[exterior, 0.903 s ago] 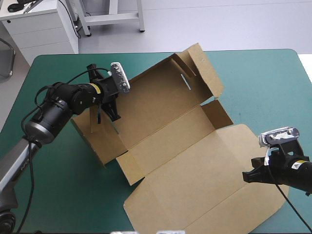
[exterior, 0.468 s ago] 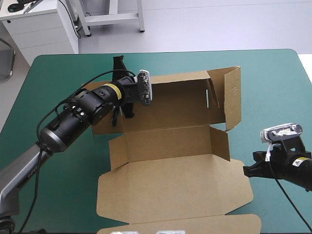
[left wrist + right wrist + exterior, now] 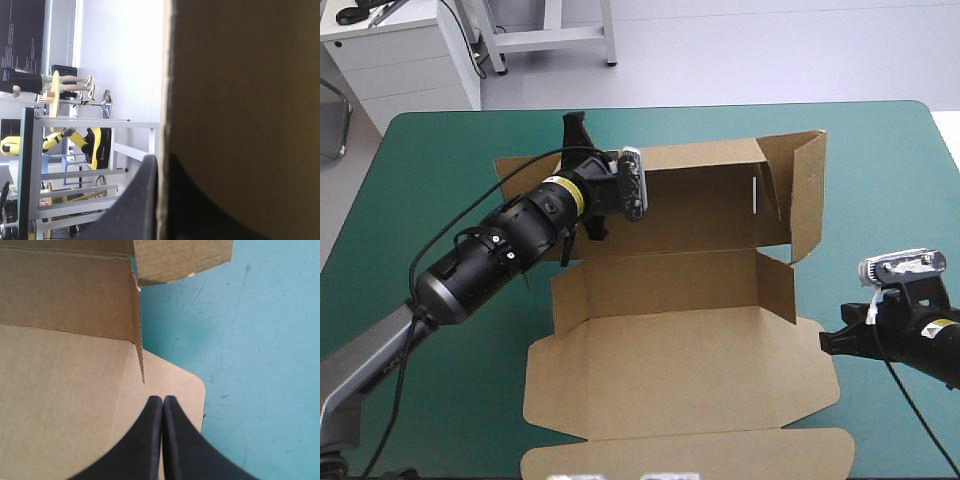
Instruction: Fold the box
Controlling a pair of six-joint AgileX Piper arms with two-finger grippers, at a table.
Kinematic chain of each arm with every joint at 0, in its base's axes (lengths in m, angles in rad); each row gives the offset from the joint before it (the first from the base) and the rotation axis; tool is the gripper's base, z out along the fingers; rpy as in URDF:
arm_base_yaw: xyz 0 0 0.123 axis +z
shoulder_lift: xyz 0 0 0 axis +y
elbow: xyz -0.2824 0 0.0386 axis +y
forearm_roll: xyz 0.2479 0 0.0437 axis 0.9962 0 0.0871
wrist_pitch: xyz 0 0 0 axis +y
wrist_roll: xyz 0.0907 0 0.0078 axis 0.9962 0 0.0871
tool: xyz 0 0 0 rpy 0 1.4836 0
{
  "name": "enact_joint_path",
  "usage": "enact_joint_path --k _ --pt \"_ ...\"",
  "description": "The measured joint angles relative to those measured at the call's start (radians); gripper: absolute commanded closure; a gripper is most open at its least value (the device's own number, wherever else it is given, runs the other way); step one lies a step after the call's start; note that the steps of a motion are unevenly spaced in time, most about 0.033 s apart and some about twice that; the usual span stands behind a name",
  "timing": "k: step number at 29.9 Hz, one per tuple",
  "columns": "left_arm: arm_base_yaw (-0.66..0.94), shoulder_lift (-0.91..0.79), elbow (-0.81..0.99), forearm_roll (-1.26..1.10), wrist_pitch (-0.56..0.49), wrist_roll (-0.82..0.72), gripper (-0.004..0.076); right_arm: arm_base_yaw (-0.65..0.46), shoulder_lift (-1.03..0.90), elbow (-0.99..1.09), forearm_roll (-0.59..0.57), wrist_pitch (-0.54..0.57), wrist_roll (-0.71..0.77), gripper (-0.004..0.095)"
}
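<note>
The brown box (image 3: 670, 350) sits around the middle of the teal-green table cover (image 3: 440, 140), half-formed, its long sides running parallel to the table's far edge. Its floor panel is tipped up, with a narrow slot cut near its right end. At that end a side panel (image 3: 808, 190) also stands upright. In front of the floor panel is the narrow hinge-side wall, with a short flap (image 3: 775, 285) tilted up on its right. Nearer still the lid panel lies flat on the cover, and its tuck flap (image 3: 690, 455) reaches toward the near edge. The left gripper (image 3: 578, 185) is clenched on the left end of the raised far side. In the left wrist view the board's edge (image 3: 240, 100) runs straight between its two black fingers (image 3: 135, 200), one on each side of the sheet. The right gripper (image 3: 828, 342) is at the lid panel's right edge, its fingers pressed together into one pointed arch and grasping nothing. In the right wrist view its tip (image 3: 163, 399) lies over the board (image 3: 65, 390) near the lid's rounded corner; it does not touch the board.
</note>
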Motion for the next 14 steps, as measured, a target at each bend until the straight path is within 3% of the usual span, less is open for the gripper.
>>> enact_joint_path --k 5,10,14 --pt "-0.069 0.0 0.073 0.203 -0.003 -0.165 0.0731 0.0 0.0 0.0 0.0 0.0 0.003 0.0927" --pt "-0.089 -0.006 0.171 0.52 -0.009 -0.487 0.0731 0.0 0.0 0.0 0.0 -0.001 0.006 0.0927" --pt "-0.092 -0.043 0.263 0.66 -0.021 -0.646 0.0731 0.0 0.0 0.0 0.0 -0.002 0.012 0.0927"
